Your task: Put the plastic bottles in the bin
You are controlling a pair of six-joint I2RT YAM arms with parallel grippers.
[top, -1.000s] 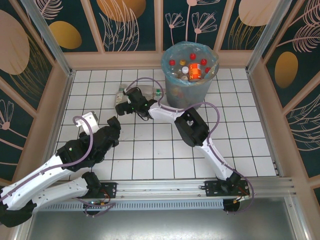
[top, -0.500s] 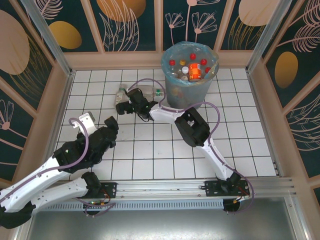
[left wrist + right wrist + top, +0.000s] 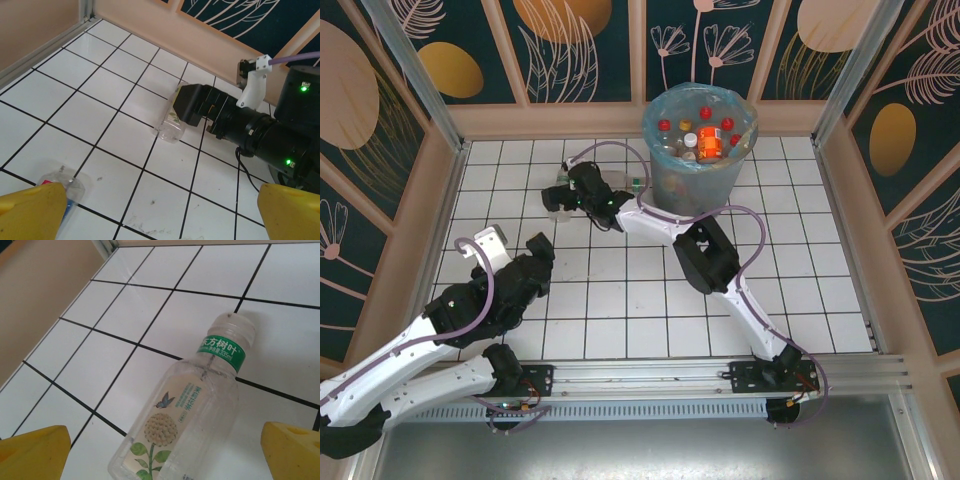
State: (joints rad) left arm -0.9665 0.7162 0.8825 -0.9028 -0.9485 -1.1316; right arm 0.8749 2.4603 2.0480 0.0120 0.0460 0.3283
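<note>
Right hand [image 3: 560,196] spread wide, low over a clear green-labelled bottle [image 3: 185,415] lying on its side on the white-tiled tabletop [image 3: 650,300], toward the far edge and left of middle; the bottle sits between the fingertips with a gap on each side. Left hand [image 3: 538,250] also spread, holding nothing, nearer the left edge, a second bottle [image 3: 62,186] lying well below the hand. Bin [image 3: 692,180] stands at the far edge with several bottles [image 3: 708,138] inside; a green-capped bottle [image 3: 618,182] lies just beside its left wall.
</note>
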